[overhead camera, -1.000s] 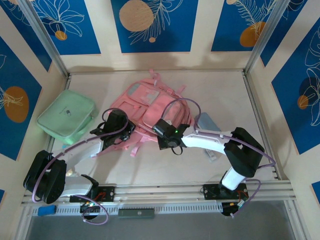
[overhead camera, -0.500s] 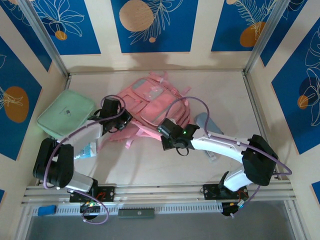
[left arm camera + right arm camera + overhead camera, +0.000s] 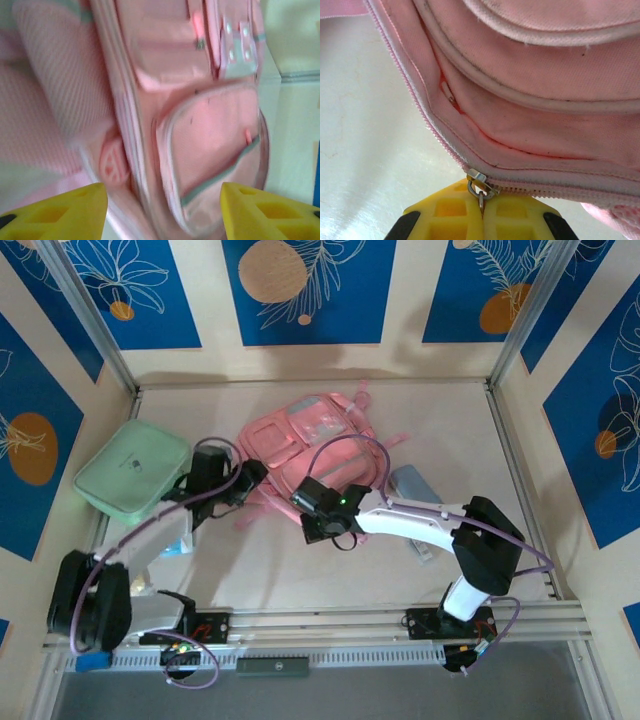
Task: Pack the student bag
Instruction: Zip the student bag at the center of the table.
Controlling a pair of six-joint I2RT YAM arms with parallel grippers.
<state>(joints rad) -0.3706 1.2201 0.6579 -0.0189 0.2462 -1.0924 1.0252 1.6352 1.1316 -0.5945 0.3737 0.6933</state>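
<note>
Right in the middle of the table (image 3: 450,430) lies the pink student bag (image 3: 310,440), pockets up. The right gripper (image 3: 482,210) pinches its zipper pull (image 3: 479,186) tight. The left gripper (image 3: 162,210) gapes wide at the bag's side, holding nothing.

Left gripper (image 3: 164,205) has released the student bag (image 3: 305,438).

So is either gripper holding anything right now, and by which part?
The right gripper is shut on the zipper pull of the bag. The left gripper is open over the bag and holds nothing.
</note>
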